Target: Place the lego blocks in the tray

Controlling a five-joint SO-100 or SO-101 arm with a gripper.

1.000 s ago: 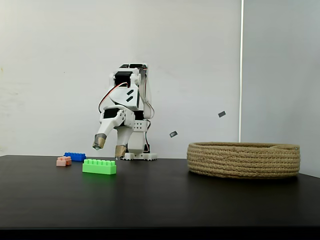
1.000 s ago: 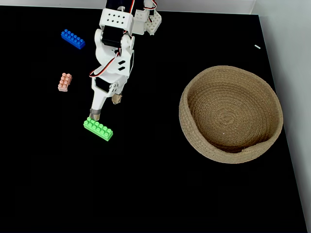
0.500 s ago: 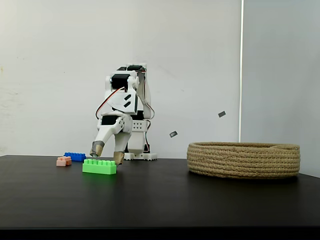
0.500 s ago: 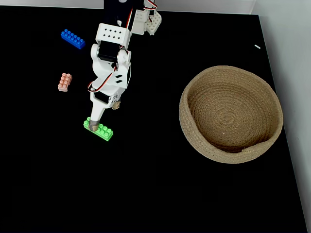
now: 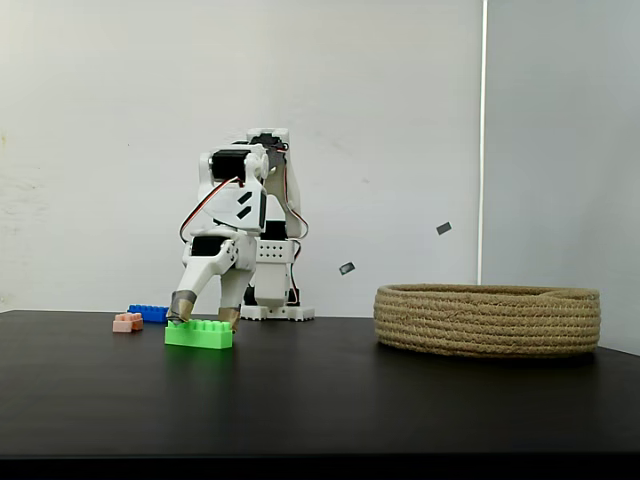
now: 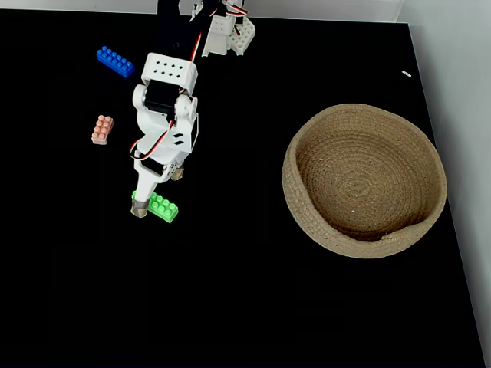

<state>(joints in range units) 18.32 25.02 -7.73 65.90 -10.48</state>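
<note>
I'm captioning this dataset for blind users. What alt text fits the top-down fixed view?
A white robot arm reaches down a black table, its open gripper straddling a green lego brick. A pink brick and a blue brick lie at upper left; an empty rope basket sits at right.

Plain indoor test setup, likely home or hobby lab: bare white wall (image 5: pixel 100 150) behind black desk (image 5: pixel 320 400), small white robot arm (image 5: pixel 245 220) at desk's far edge.
</note>
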